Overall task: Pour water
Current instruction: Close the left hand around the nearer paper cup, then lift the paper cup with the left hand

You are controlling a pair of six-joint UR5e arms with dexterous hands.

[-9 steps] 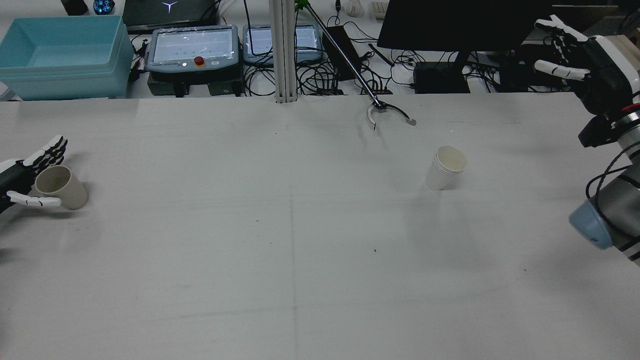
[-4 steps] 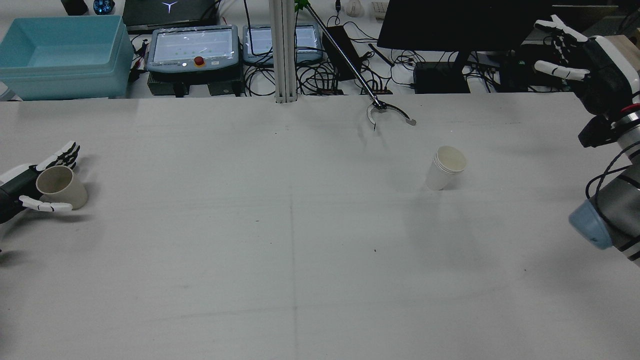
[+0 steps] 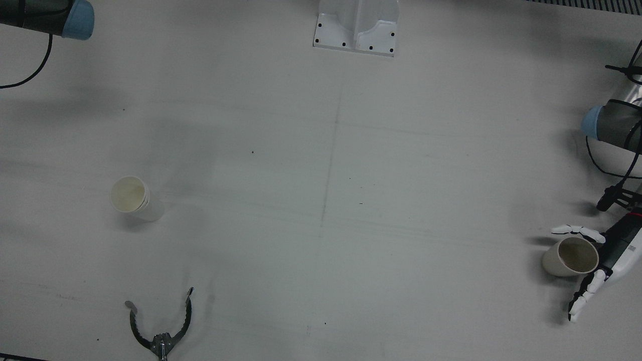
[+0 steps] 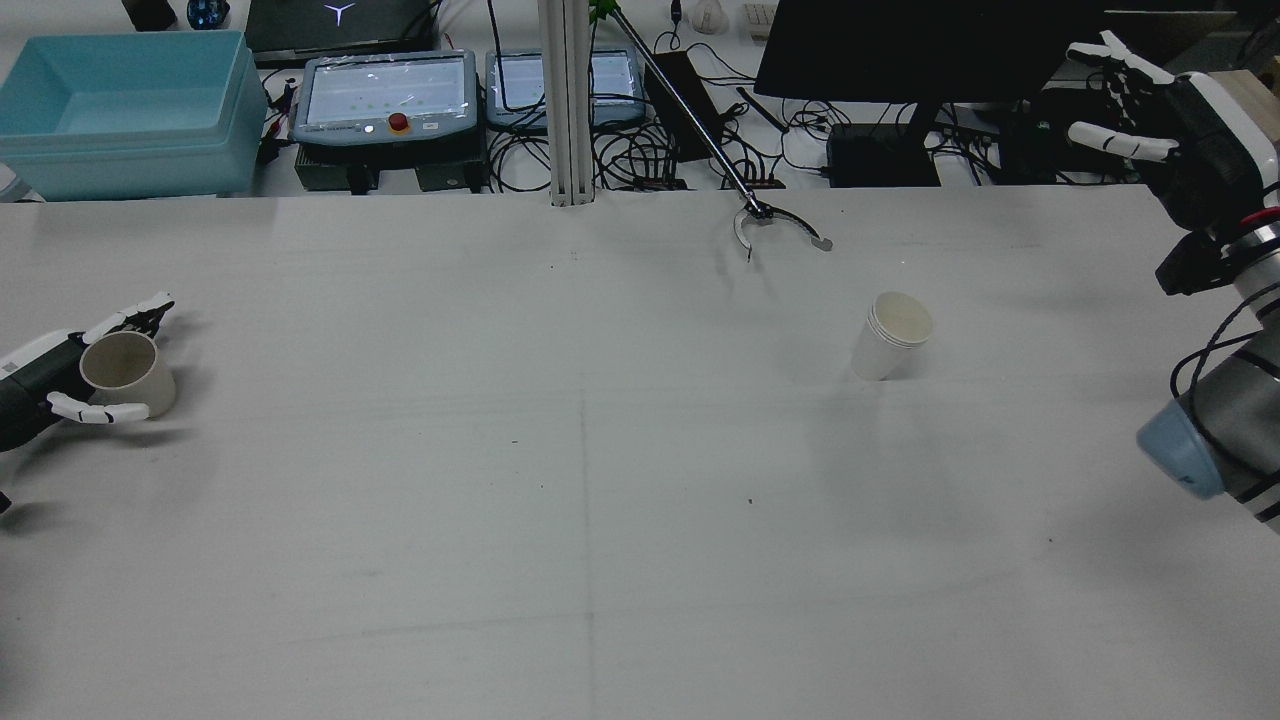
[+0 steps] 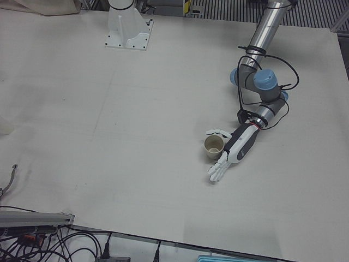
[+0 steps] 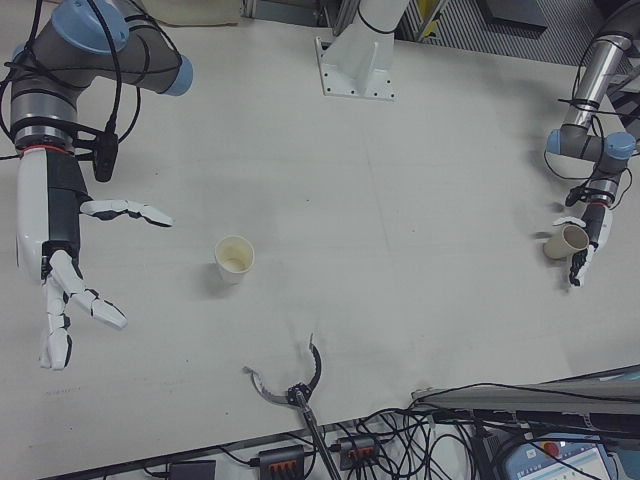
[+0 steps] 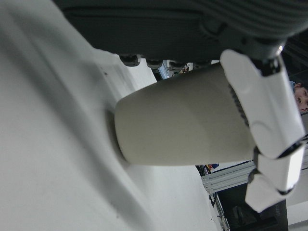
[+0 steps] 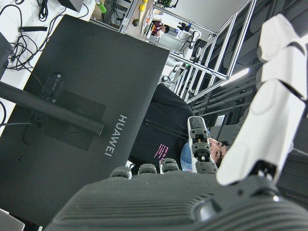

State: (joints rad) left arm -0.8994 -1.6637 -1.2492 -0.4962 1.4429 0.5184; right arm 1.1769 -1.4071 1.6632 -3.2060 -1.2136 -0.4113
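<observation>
**Two paper cups, far apart on the table**

A beige paper cup (image 4: 125, 373) stands on its base near the table edge on the robot's left side, its mouth open upward and the inside looking empty in the front view (image 3: 572, 256). From the hand camera its base sits flat on the tabletop.

A white paper cup (image 4: 890, 335) stands upright on the robot's right half of the table, well apart from the beige one. Ridges under its rim suggest several cups nested together. Its inside looks pale yellowish from above (image 3: 131, 196); whether it holds water cannot be told.
</observation>
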